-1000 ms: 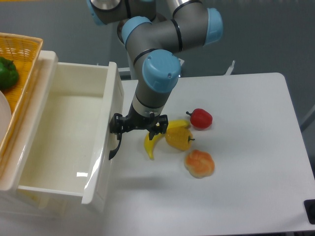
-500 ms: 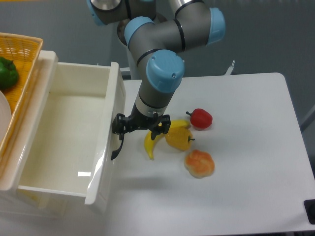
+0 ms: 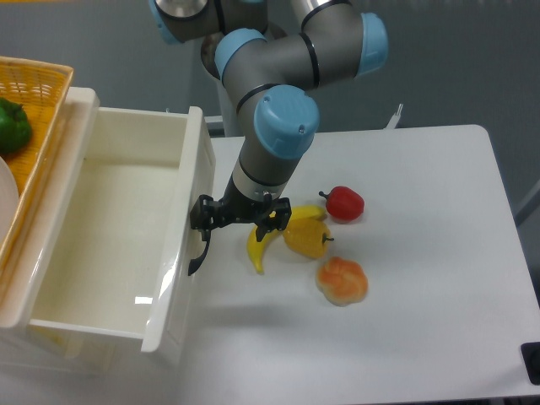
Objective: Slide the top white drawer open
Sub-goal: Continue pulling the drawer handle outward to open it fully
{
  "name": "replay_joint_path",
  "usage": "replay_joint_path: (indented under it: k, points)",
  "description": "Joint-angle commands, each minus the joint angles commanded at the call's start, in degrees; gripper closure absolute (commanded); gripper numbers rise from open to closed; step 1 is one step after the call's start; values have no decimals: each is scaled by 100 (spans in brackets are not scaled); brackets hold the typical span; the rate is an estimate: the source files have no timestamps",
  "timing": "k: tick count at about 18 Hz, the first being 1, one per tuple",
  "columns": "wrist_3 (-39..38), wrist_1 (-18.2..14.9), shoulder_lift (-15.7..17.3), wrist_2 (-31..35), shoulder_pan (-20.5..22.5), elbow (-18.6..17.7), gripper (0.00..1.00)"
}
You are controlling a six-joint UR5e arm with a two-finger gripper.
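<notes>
0 readable labels, top white drawer (image 3: 101, 245)

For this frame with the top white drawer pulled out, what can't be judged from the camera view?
- Black handle: only partly visible; contact with the gripper is uncertain.
- Top white drawer: its front face is edge-on.
- Yellow wicker basket: cut off by the left edge.

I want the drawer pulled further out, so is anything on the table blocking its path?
Nothing touches the top white drawer front. The gripper is at its black handle. Further along the pull direction lie a banana and a yellow pepper, apart from the front for now.
</notes>
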Motion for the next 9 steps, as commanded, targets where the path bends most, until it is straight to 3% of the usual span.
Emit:
replay_joint_path:
  k: [9]
  points:
    - [9,-18,-26,-334,79,-18,0]
